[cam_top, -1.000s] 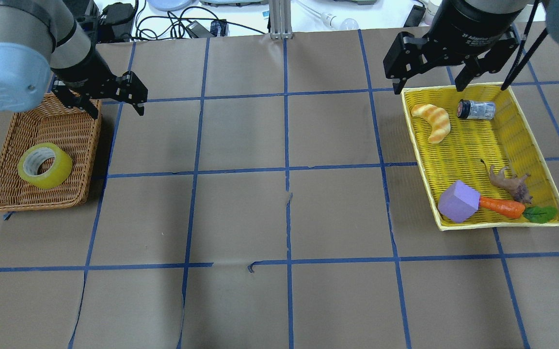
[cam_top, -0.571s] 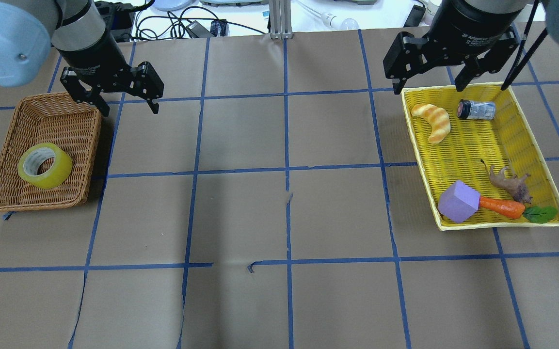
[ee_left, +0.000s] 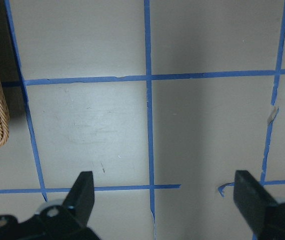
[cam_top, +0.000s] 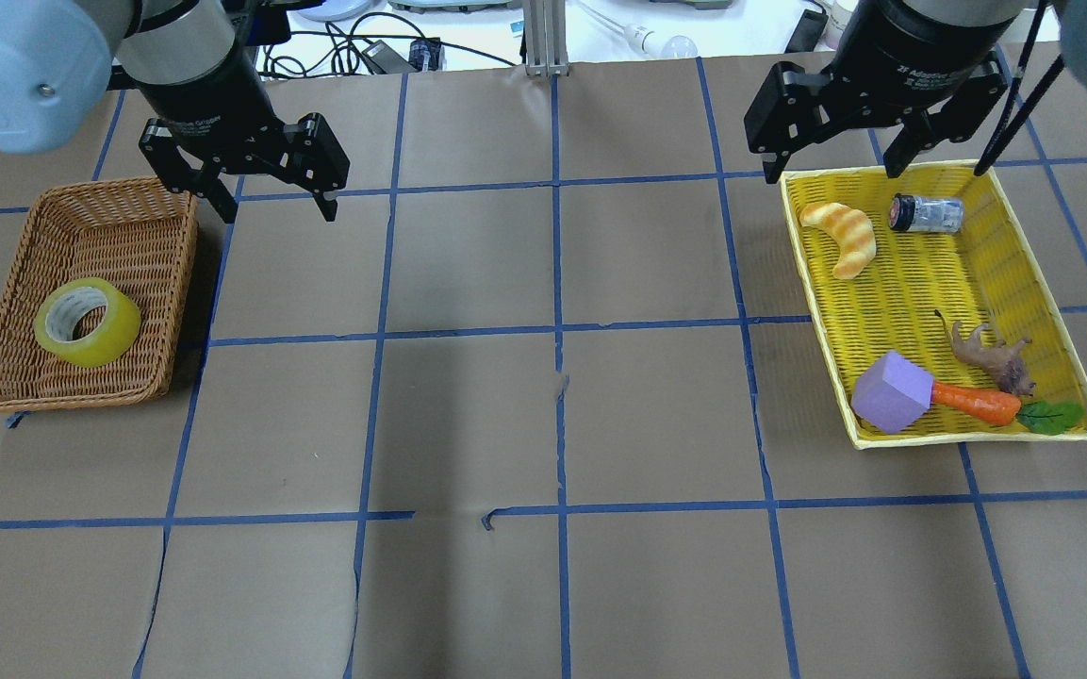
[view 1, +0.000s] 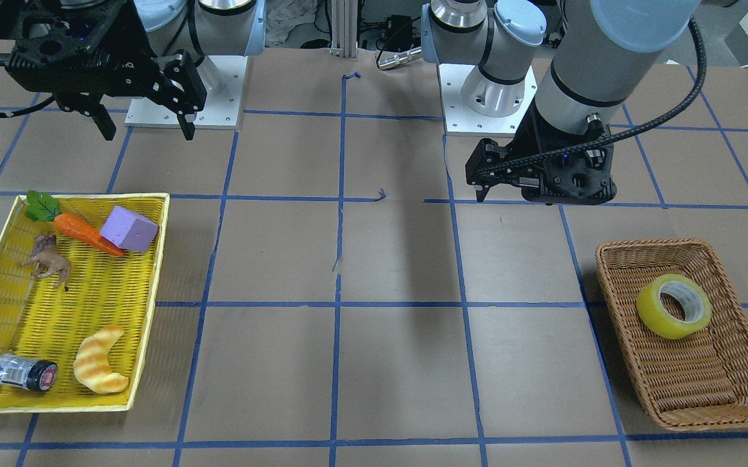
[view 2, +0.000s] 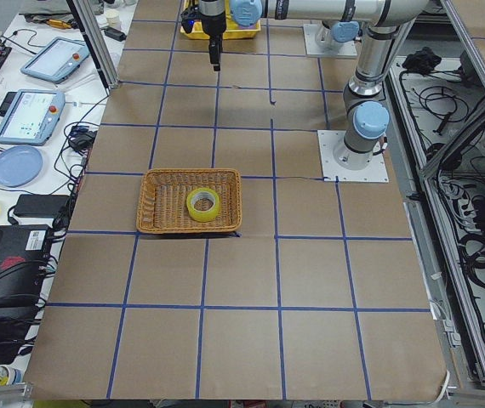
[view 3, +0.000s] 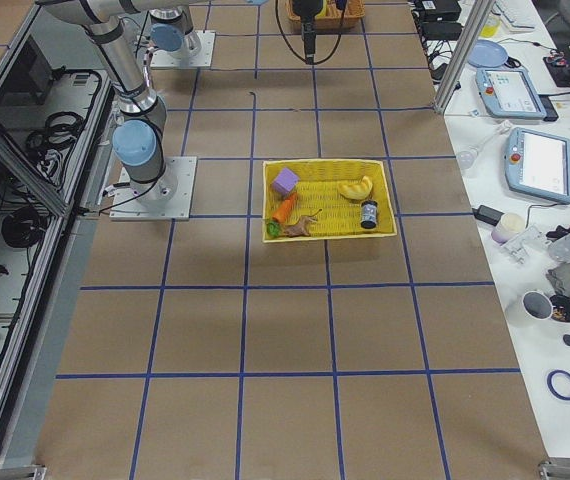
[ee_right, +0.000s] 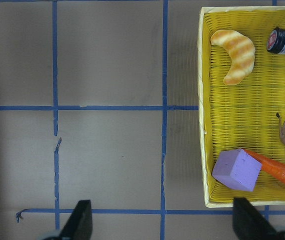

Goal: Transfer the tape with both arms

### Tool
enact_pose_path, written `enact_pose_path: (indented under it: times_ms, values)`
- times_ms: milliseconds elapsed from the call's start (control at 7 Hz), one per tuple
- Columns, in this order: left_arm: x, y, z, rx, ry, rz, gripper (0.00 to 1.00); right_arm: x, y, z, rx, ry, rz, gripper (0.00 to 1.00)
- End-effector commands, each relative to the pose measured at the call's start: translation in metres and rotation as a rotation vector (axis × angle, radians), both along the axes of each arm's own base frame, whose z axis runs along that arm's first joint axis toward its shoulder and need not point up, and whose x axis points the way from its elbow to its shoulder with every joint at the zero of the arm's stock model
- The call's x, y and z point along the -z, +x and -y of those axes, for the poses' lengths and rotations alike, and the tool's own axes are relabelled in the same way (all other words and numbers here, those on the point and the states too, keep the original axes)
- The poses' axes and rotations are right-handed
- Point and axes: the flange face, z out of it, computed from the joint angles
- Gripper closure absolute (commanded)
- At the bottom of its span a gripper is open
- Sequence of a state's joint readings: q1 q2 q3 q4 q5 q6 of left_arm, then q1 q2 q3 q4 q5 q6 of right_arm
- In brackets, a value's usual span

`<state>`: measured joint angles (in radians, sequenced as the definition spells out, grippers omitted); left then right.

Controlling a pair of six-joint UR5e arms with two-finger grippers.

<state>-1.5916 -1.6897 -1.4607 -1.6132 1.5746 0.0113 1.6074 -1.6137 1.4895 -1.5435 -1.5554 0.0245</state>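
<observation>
Both the black left gripper (cam_top: pixel 276 209) and right gripper (cam_top: pixel 832 171) hang spread and empty, the translucent yellow-green tape roll (cam_top: pixel 117 332) lying in the brown wicker basket (cam_top: pixel 100 240), seemingly delivered.

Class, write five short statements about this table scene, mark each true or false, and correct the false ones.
1. The translucent yellow-green tape roll lies in the brown wicker basket. True.
2. The left gripper is shut on the tape roll. False: it is open and empty, above the table beside the basket.
3. The striped yellow-orange croissant lies in the yellow woven tray. True.
4. The purple block sits on the bare table. False: it is in the yellow tray, beside the orange carrot.
5. The right gripper is open. True.
</observation>
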Motion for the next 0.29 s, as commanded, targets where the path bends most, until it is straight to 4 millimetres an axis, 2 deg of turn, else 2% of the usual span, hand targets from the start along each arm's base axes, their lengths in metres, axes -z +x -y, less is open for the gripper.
enact_pose_path:
  times_ms: [0,143]
  values:
    - [0.0007,0.0004,0.0005,0.008,-0.001,-0.001,0.0,-0.0001,-0.0006,0.0003,0.001,-0.001,0.0,0.0]
    - [0.0008,0.0006,0.0005,0.009,-0.001,0.0,0.0,0.0001,-0.0007,0.0002,0.001,0.0,0.0,0.0]
